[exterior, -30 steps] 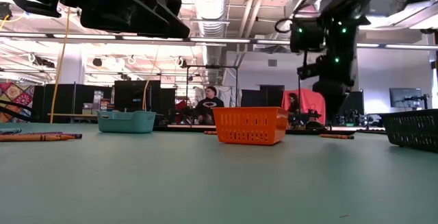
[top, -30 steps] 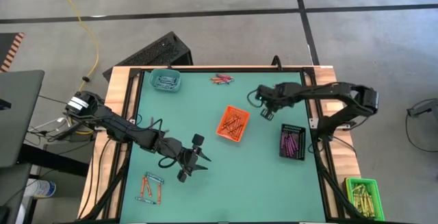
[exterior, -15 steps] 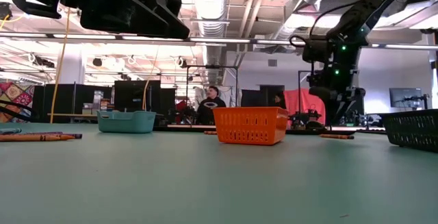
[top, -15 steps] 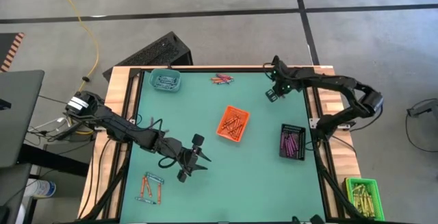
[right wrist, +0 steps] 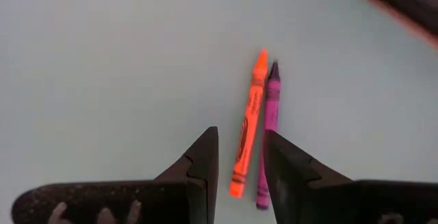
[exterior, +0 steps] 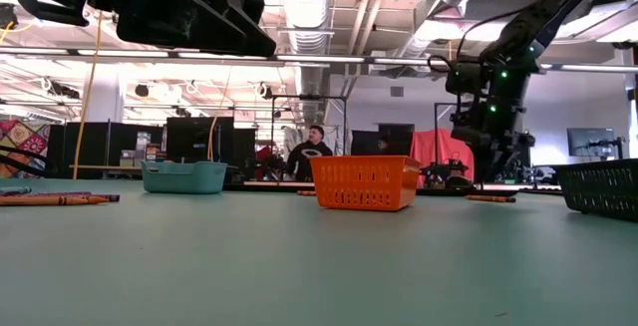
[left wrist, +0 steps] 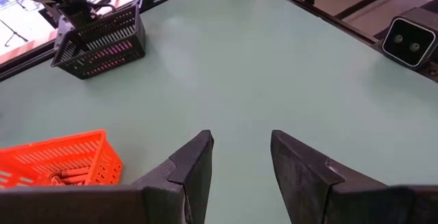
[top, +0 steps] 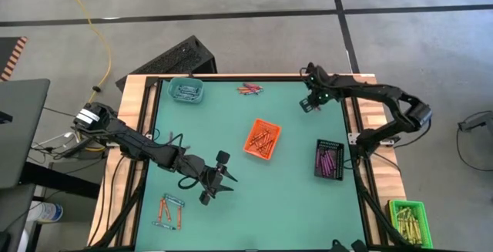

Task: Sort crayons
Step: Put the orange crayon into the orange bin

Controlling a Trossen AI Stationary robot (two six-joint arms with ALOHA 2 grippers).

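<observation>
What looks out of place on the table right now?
Loose crayons lie outside the baskets: a small pile at the far edge, another near the left front corner, and an orange and purple pair under the open right pincer. Nothing looks spilled or damaged.

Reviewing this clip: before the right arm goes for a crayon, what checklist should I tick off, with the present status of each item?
1. Right tool open: ok, fingers apart above the table.
2. Single target: not ok, orange crayon and purple crayon lie side by side ahead of it.
3. Orange basket upright, with room: ok.
4. Black basket upright, holding purple crayons: ok.
5. Left tool clear of the right arm: ok, open, over the table's left half.
</observation>
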